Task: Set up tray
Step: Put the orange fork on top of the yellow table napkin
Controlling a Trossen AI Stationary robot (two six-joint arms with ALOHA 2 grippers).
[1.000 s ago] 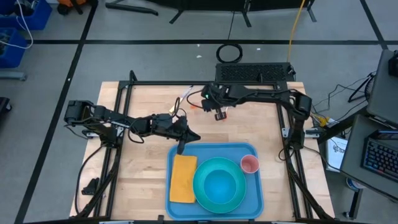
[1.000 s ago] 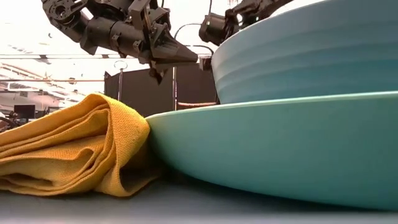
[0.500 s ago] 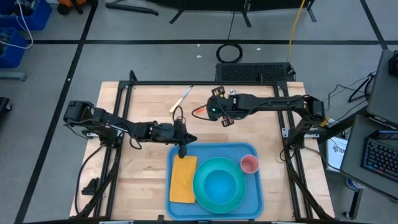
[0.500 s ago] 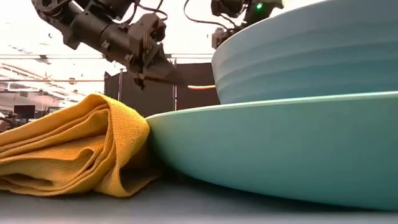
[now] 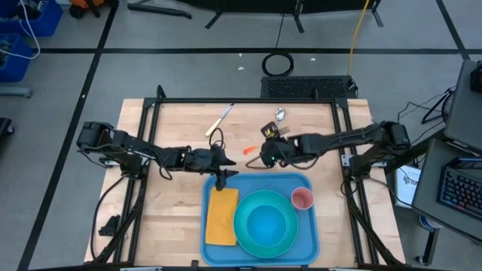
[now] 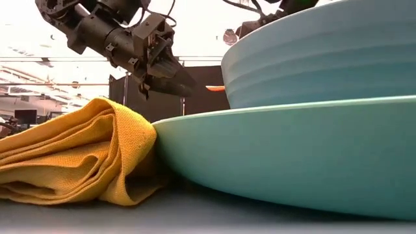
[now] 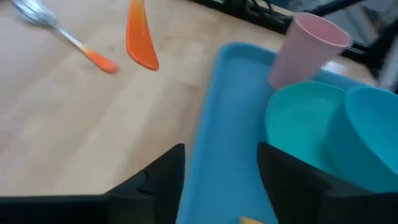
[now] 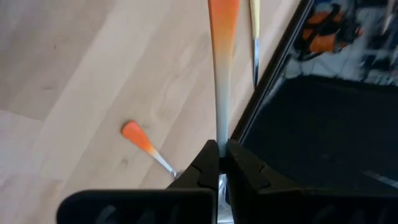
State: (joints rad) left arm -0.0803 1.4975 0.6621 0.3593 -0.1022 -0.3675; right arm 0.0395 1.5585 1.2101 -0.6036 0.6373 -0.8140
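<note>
So: tray (image 5: 260, 183) sits at the table's (image 5: 181, 196) near edge, long axis left-right. Left gripper (image 5: 221, 178), fingers parted and empty, hangs over its far-left corner by the napkin (image 5: 221, 217). Right gripper (image 5: 265, 154), pinched on an orange-handled utensil (image 8: 222, 37), hovers just past the far rim.

Tray (image 5: 260, 181) and cutlery (image 5: 280, 114) on table (image 5: 181, 124)

A robotics lab: a wooden counter (image 5: 181, 124) in a black metal frame (image 5: 226, 101) stands on a grey floor (image 5: 188, 71) marked with black tape, cables (image 5: 279, 63) at twelve o'clock, a keyboard (image 5: 461, 190) at three.
</note>
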